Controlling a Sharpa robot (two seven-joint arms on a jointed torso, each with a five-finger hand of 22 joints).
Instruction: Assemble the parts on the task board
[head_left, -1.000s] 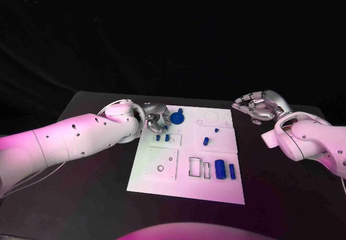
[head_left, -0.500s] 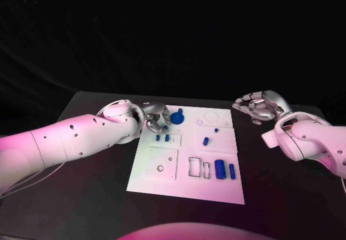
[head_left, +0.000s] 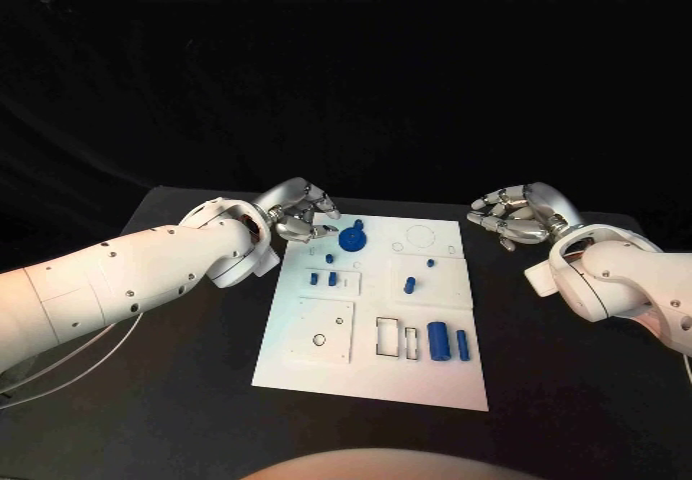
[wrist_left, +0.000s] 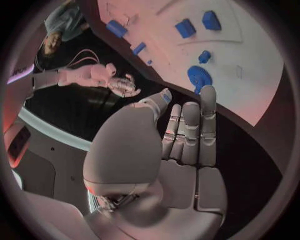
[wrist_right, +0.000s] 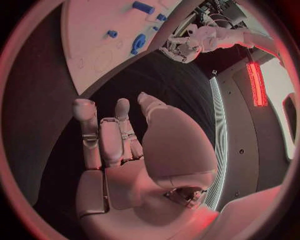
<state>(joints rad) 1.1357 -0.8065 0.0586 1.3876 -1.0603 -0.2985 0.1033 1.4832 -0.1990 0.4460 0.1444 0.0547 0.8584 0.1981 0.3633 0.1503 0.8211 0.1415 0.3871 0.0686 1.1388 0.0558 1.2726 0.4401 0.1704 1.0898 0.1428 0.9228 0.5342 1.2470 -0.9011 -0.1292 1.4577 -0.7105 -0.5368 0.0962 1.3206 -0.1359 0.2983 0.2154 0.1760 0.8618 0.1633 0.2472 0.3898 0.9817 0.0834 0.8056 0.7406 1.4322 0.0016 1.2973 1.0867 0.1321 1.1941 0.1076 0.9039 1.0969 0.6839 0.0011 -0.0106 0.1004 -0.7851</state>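
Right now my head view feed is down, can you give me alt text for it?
A white task board holding small blue parts lies mid-table; the left hand hovers by its far-left corner, the right hand off its far-right corner, both holding nothing.

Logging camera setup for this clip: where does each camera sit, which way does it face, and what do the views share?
Head view: on the robot's head, looking down at the black table; both white arms enter, left hand and right hand flanking the task board.
Left wrist view: behind the left hand, facing the board and across to the right hand.
Right wrist view: behind the right hand, facing the board and the left hand.
Shared: all three show the board's round blue part.
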